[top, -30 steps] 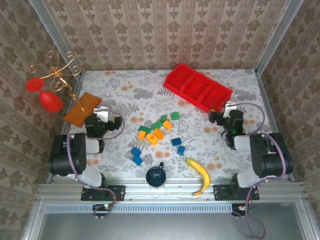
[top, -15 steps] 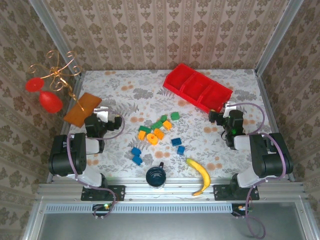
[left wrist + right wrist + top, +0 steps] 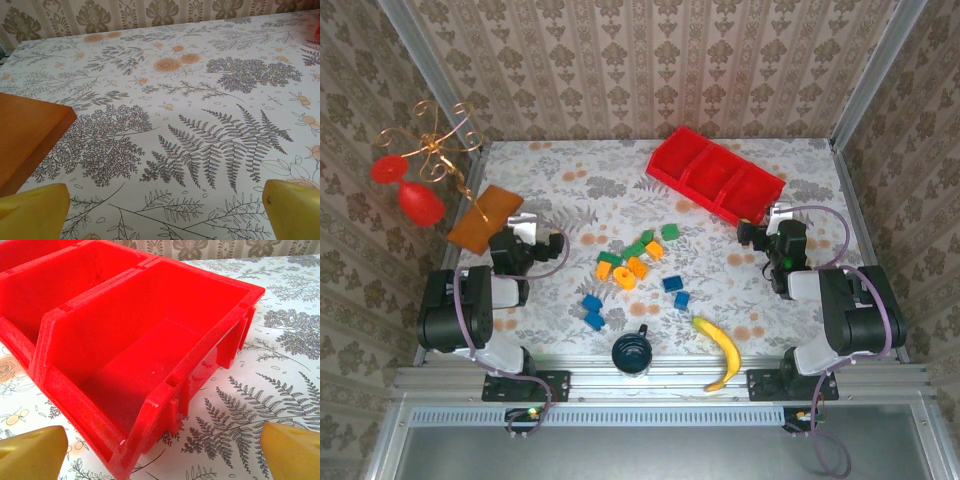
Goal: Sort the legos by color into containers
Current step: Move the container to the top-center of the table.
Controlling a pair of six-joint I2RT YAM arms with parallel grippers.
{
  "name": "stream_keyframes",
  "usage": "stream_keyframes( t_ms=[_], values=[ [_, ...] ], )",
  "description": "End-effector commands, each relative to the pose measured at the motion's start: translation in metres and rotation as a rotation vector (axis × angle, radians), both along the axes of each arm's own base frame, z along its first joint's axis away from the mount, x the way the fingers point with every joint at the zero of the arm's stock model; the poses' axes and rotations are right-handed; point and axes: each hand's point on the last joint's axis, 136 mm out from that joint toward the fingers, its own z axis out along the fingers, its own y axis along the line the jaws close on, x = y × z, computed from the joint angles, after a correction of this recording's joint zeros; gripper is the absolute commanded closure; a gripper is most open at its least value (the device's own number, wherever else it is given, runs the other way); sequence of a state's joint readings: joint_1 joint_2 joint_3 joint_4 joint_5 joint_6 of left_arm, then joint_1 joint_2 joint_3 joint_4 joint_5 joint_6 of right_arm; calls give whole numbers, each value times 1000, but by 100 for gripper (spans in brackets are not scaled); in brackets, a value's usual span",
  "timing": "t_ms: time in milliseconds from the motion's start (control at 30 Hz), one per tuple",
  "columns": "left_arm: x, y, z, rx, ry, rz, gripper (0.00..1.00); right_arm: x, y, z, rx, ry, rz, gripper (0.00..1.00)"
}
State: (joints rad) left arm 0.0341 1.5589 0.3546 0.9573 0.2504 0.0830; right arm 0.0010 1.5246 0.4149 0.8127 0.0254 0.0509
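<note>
Small blue, green and orange-yellow legos (image 3: 635, 266) lie scattered mid-table, with blue ones (image 3: 592, 311) nearer the front. The red three-compartment tray (image 3: 715, 174) sits at the back right; its nearest compartment (image 3: 135, 355) is bare inside. My right gripper (image 3: 772, 222) hovers just in front of the tray's near end, open, with yellow fingertips (image 3: 295, 447) wide apart and nothing between them. My left gripper (image 3: 523, 227) rests at the left beside the board, open, its yellow fingertips (image 3: 35, 210) spread over bare tablecloth.
An orange-brown board (image 3: 485, 217) lies at the left edge, its corner (image 3: 30, 135) close to my left gripper. A banana (image 3: 720, 352) and a dark blue cup (image 3: 632, 352) stand near the front edge. A gold wire stand with red ornaments (image 3: 420, 170) sits far left.
</note>
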Motion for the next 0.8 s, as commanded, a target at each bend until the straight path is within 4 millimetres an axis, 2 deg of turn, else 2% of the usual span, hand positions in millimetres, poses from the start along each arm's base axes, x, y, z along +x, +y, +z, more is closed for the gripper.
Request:
stream_keyframes(
  t_ms=[0,467,700,767],
  values=[
    [5,1,9,-1,-30,-3,0,2,-1,6,-20,-23,-6,0],
    [-1,-1,11,-1,-62,-20,0,2,-1,6,-20,-24,-9,0],
    [-6,4,27,-5,-84,13,0,-5,-8,27,-21,-38,-48,0],
    [-7,4,34,-3,-83,11,0,-7,-11,26,-19,-15,-69,0]
  ],
)
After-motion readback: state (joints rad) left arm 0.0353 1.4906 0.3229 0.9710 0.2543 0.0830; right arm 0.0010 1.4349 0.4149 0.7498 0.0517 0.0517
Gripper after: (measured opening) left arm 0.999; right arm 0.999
